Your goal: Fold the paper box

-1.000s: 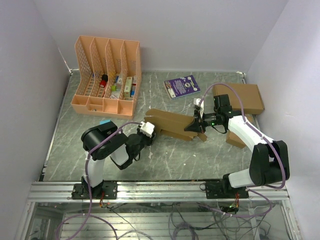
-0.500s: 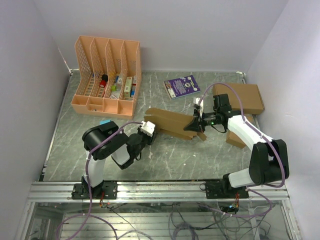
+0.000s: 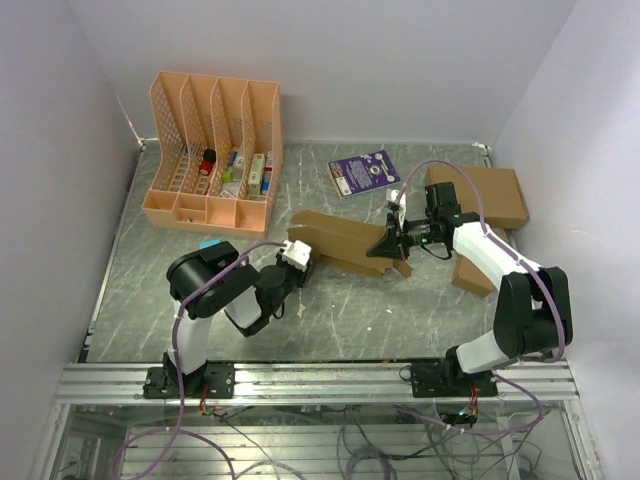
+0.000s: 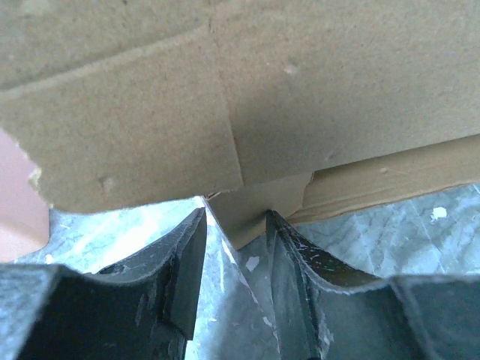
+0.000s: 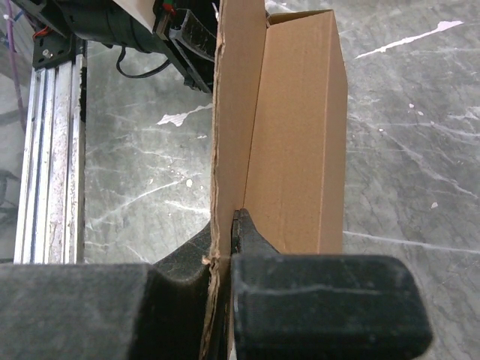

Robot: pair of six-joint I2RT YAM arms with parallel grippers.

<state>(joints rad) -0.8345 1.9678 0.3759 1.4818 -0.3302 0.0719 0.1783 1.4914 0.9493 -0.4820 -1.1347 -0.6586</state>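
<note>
Closest to me, my left gripper (image 3: 297,258) sits low over the table (image 3: 330,320) at the left end of the paper box (image 3: 340,240). Its wrist view shows the jaws standing partly apart, with a small tab (image 4: 255,214) of the carton just at the tips. I see nothing pinched there, and I cannot tell whether either finger (image 4: 184,262) touches the cardboard. The box lies mid-table with its long axis running left to right between the two arms, and its right end is slanted a little toward me. It looks only partly formed, with one panel standing on edge. At that right end my right gripper (image 3: 388,246) is clamped tight on that upright panel, edge-on between the pads, so that end is pinned. The next move, as I judge it, turns on the left side. The loose tab lies straight ahead of the left jaws, across the box's length, and the left arm is plainly the nearer one to work it. Under the right forearm lies a second small carton (image 3: 468,278), apart from the job. Farther back sit a larger cardboard box (image 3: 490,195), a purple booklet (image 3: 363,172) and a pink organizer (image 3: 215,150).
</note>
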